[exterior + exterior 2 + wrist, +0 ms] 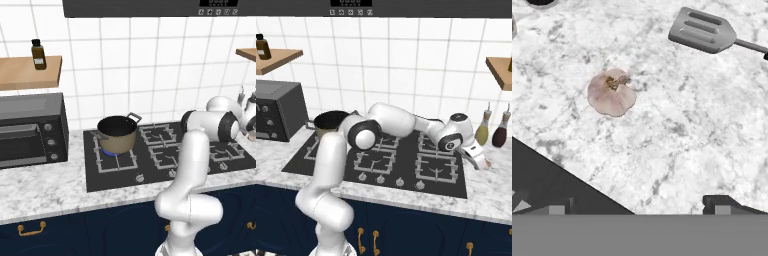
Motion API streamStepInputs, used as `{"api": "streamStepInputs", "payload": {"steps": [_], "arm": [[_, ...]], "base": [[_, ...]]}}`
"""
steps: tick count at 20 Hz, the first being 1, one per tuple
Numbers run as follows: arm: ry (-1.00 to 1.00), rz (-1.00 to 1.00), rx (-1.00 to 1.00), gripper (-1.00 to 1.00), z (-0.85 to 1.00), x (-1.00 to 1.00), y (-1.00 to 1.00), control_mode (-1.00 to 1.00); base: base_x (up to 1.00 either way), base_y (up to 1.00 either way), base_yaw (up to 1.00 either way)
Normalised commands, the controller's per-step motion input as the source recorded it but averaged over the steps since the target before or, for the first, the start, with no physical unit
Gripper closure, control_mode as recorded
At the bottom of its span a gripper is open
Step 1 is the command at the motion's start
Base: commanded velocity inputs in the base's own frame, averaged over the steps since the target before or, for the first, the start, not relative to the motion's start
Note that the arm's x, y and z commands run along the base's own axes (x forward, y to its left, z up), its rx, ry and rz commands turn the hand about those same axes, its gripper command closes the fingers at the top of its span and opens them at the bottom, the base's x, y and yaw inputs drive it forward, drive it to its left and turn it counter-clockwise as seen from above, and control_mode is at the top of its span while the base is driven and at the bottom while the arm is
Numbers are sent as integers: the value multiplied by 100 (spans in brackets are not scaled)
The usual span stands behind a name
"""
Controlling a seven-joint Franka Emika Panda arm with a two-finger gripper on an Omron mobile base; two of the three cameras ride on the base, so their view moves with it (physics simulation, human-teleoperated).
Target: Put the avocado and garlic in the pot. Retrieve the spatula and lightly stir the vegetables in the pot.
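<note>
The garlic (611, 93), a pale pinkish bulb, lies on the marble counter (677, 135) in the hand view. The grey slotted spatula (704, 32) lies beyond it toward the upper right. My gripper (639, 207) hovers above the counter short of the garlic; its fingertips (722, 204) stand wide apart with nothing between them. From the right base view the gripper (481, 161) hangs over the counter just right of the stove. The brass-tan pot (117, 134) (331, 121) sits on the stove's left burner, far from the hand. The avocado is hidden from me.
The black stove (165, 150) has a blue flame (112, 153) under the pot. Two bottles (482, 130) (500, 131) stand against the wall behind the gripper. A toaster oven (32, 130) is left of the stove. Wooden shelves (30, 72) hang above.
</note>
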Motion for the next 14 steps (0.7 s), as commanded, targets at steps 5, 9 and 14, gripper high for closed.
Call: {"api": "streamStepInputs", "payload": {"steps": [5, 9, 14], "arm": [[-9, 5, -9, -100, -42, 20, -19, -100], [-8, 3, -12, -100, -39, 21, -12, -100], [-8, 4, -9, -100, -27, 23, -14, -100]], "base": [[0, 0, 0], [0, 0, 0], [0, 0, 0]]}}
